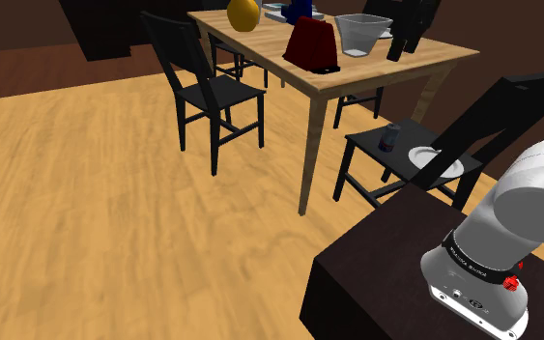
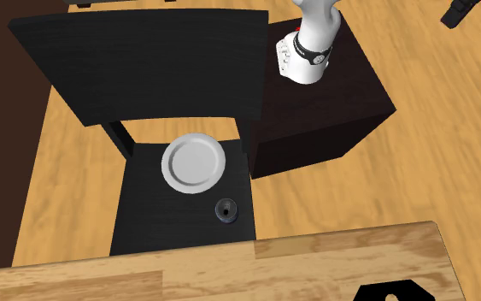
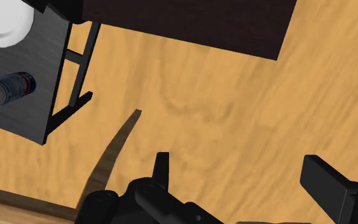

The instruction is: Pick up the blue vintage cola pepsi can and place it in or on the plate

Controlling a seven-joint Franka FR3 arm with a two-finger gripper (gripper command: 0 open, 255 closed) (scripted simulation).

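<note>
Wood floor, dark chair: pick not started, both steps left.
Shoulder view: can (image 1: pixel 388 138) upright on chair seat (image 1: pixel 366 143), just beside plate (image 1: pixel 422 155). Second exterior view: can not on plate. Wrist view: gripper (image 3: pixel 238 162) spread wide, empty, over floor; can well apart from it, outside the fingers.

Gripper (image 3: pixel 244 191) jaws spread apart, nothing in the gap, bare wood floor (image 3: pixel 234 95) straight ahead of them. Chair seat (image 3: pixel 25 118) is ahead and off to one side of the jaws, with free room above it. On it, can (image 3: pixel 9 87) and plate (image 3: pixel 2 22) stand apart. Chair back (image 2: pixel 144 51) walls the seat toward the stand (image 3: pixel 190 22). Table edge (image 2: pixel 230 265) crowds the opposite side.
</note>
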